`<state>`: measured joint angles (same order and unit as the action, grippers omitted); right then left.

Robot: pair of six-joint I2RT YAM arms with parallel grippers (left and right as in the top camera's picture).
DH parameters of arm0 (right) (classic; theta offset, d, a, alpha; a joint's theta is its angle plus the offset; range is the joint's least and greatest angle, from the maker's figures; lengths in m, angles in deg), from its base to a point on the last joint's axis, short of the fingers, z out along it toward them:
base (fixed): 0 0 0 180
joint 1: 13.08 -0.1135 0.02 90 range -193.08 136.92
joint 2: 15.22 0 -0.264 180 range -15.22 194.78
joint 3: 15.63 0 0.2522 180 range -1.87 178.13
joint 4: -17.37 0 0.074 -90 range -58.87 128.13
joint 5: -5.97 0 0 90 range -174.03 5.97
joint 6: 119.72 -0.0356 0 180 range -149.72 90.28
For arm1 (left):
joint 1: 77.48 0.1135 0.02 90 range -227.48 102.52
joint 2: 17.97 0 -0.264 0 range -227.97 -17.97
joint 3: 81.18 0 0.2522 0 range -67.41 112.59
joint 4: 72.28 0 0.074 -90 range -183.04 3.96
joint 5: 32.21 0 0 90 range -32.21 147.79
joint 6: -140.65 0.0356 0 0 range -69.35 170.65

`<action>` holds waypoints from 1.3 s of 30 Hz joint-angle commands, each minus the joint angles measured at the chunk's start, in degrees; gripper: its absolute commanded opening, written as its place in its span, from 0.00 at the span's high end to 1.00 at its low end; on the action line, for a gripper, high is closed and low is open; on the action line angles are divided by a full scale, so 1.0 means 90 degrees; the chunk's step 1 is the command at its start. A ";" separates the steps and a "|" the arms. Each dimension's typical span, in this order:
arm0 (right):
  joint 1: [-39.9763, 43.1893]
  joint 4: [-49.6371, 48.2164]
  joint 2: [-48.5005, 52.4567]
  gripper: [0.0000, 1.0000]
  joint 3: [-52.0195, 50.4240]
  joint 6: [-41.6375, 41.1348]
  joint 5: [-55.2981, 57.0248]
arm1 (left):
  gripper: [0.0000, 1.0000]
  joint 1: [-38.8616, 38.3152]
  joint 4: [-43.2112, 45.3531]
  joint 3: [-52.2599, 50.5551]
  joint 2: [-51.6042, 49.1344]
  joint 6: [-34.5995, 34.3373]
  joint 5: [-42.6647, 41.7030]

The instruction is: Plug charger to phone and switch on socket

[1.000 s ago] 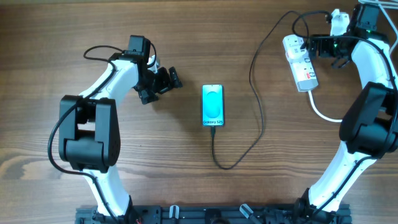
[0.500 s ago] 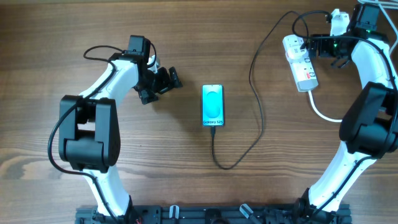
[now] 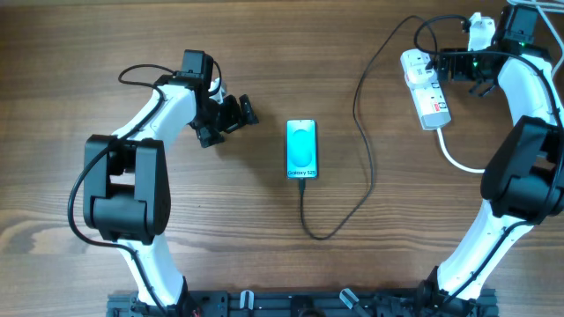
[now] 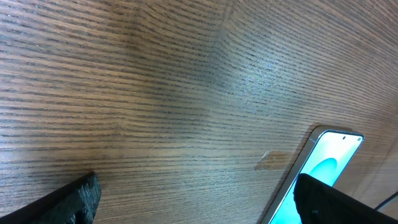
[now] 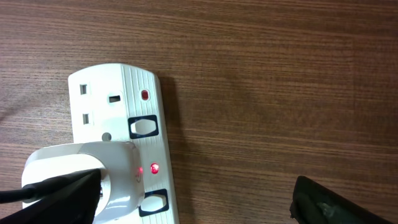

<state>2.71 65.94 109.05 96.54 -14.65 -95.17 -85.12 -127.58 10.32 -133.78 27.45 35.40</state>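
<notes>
At surface (image 3: 264, 255) centre lay the phone (image 3: 301, 149), the charger (image 3: 365, 132) meeting its near end; left claw (image 3: 230, 124) and right claw (image 3: 443, 67) stood spread, empty. Risk: a stray press could have switched the lit socket (image 3: 425, 92) off.

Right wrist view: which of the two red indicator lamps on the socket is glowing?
The lower lamp on the socket, beside the plugged-in white adapter, glows bright red; the upper lamp, by the empty outlet, is dull.
</notes>
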 commanded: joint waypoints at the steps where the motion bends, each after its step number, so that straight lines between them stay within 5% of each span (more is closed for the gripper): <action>1: -0.0027 -0.0027 -0.0141 0.00 0.0095 -0.0022 -0.0104 | 0.00 0.0005 0.0000 -0.0041 0.0080 0.0027 -0.0032; 22: -0.0027 -0.0027 -0.0141 0.00 0.0095 -0.0017 -0.0104 | 0.00 -0.1083 -0.0005 -0.0041 0.2188 0.0032 -0.0010; 32: -0.0027 -0.0027 -0.0141 0.00 0.0095 -0.0019 -0.0104 | 0.00 -0.1088 -0.0100 -0.0231 0.2582 0.0051 0.1309; 39: -0.0027 -0.0027 -0.0141 0.00 0.0095 -0.0017 -0.0104 | 0.00 -0.1088 0.1593 -0.1936 0.2584 0.0005 0.1518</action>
<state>2.71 65.79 109.05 96.54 -14.65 -95.19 -95.00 -119.49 0.11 -111.07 27.43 47.51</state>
